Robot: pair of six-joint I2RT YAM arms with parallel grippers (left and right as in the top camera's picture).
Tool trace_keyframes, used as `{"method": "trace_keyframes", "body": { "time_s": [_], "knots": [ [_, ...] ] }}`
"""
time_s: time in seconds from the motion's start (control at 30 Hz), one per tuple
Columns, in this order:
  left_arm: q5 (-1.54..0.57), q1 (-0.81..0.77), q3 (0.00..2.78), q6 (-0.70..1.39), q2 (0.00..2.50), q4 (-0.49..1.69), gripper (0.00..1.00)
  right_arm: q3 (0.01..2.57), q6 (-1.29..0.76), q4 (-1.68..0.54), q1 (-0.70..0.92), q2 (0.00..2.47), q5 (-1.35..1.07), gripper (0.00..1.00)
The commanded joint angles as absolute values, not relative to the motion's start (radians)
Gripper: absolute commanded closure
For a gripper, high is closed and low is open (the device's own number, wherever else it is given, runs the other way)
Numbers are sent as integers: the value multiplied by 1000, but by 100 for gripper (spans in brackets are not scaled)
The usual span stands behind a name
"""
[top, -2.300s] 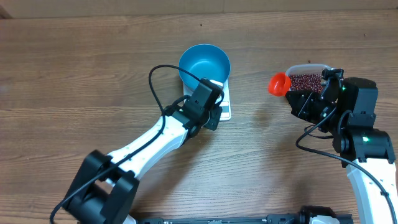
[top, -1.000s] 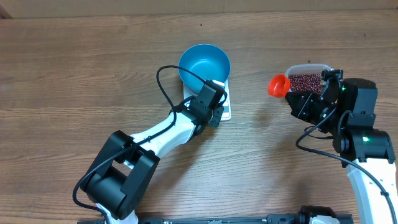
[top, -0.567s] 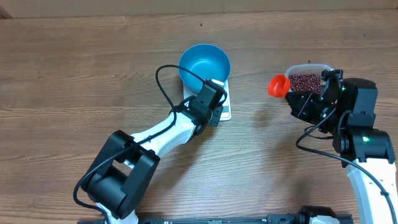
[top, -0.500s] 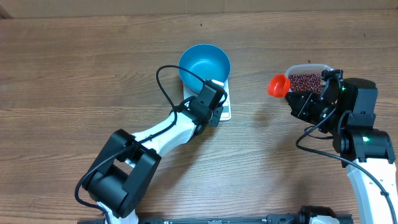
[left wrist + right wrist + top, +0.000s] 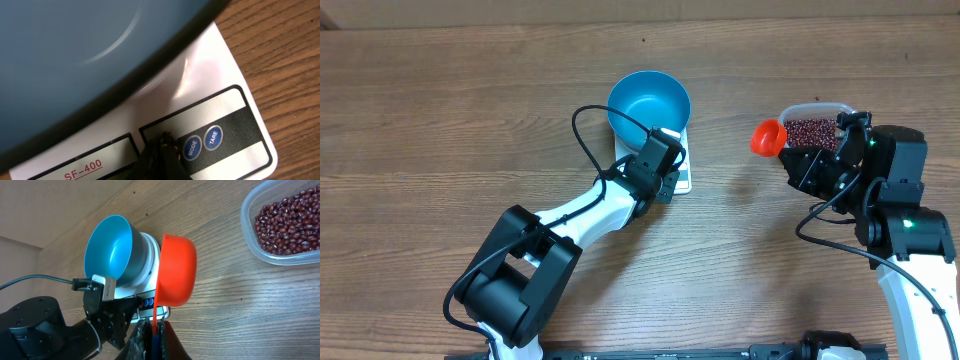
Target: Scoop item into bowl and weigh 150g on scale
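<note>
Tabletop (image 5: 440, 120): closed left gripper (image 5: 162, 142) on scale (image 5: 220, 70)

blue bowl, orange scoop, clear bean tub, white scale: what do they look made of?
Round blue bowl: probably plastic, smooth semi-gloss, soft curved highlight inside; coated metal not excluded.
Orange scoop: moulded plastic, satin, even colour.
Clear rounded tub: transparent plastic, see-through wall.
Flat white scale: plastic top with a faint sheen, printed button panel.

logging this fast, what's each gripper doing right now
Left gripper: closed, holding nothing, tip down by the scale buttons.
Right gripper: closed on the handle of the orange scoop.
</note>
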State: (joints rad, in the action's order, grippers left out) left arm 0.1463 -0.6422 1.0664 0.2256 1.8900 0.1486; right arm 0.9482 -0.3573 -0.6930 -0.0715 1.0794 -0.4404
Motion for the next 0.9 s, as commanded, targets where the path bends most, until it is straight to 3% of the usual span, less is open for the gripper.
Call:
{"method": "trace_keyframes", "body": {
  "time_s": [0.0, 0.87],
  "knots": [
    [141, -649, 1059, 223, 1909, 145, 96, 970, -346, -688, -73, 1078, -437, 96],
    [104, -649, 1058, 186, 1910, 162, 96, 970, -345, -690, -73, 1078, -437, 96]
  ]
}}
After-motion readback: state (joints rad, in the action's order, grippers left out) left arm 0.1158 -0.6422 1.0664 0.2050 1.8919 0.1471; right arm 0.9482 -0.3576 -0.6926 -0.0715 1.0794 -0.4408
